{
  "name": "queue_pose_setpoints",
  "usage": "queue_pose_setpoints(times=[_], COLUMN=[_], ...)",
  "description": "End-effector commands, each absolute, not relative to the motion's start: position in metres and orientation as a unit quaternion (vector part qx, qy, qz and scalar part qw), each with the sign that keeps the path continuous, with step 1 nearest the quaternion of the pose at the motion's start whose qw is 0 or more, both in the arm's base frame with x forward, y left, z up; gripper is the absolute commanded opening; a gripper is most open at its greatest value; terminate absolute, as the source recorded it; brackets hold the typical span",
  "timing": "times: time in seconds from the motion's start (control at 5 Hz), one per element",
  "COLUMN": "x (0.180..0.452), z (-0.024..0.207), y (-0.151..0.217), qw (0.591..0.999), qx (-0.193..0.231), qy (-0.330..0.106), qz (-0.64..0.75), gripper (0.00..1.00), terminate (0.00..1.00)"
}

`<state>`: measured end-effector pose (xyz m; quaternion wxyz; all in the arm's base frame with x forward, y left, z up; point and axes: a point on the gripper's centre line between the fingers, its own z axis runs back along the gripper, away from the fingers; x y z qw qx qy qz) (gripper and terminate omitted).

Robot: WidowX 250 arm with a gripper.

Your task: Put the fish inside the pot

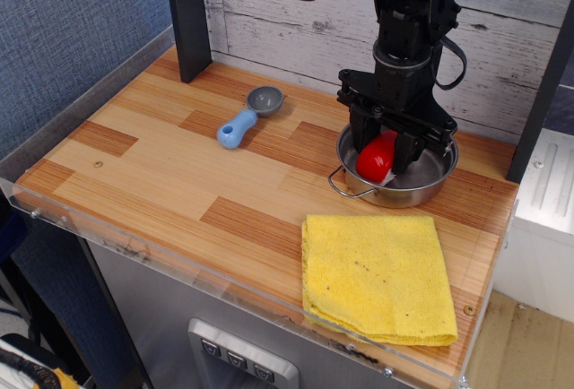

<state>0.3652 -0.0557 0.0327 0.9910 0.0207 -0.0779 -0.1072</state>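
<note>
Single view, from above and in front. The pot (pixel 397 170), shiny steel with wire loop handles, stands right of centre in the frame on the wooden surface (pixel 179 169), close to the plank back wall. The gripper (pixel 384 151) reaches down into it from the upper right. Its jaws are pinched on the fish (pixel 376 158), red top showing with a sliver of white base below. The fish sits low inside the pot's rim, on the left side of the bowl; whether it touches the bottom cannot be told. Otherwise the pot holds nothing visible.

A yellow cloth (pixel 377 276) lies at lower right, just below the pot. A blue-handled scoop (pixel 248 115) lies at upper centre-left, well apart, its grey bowl empty.
</note>
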Motion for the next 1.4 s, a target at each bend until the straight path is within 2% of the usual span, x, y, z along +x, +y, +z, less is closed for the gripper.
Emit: queue_pose_setpoints(times=[0.0,0.4,0.6,0.8,1.0,1.2], x=[0.362,0.364,0.368,0.367,0.357,0.357], z=[0.052,0.058,0.080,0.115,0.140,0.140], y=[-0.054,-0.054,-0.054,-0.049,-0.042,-0.042], qw=[0.991,0.991,0.988,0.988,0.988,0.988], qx=[0.017,0.023,0.024,0.015,0.007,0.007], qy=[-0.087,-0.094,-0.118,-0.126,-0.135,-0.135], qz=[-0.097,-0.097,-0.093,-0.086,-0.073,-0.073], gripper=[1.00,1.00,1.00,1.00,1.00,1.00], terminate=[0.00,0.00,0.00,0.00,0.00,0.00])
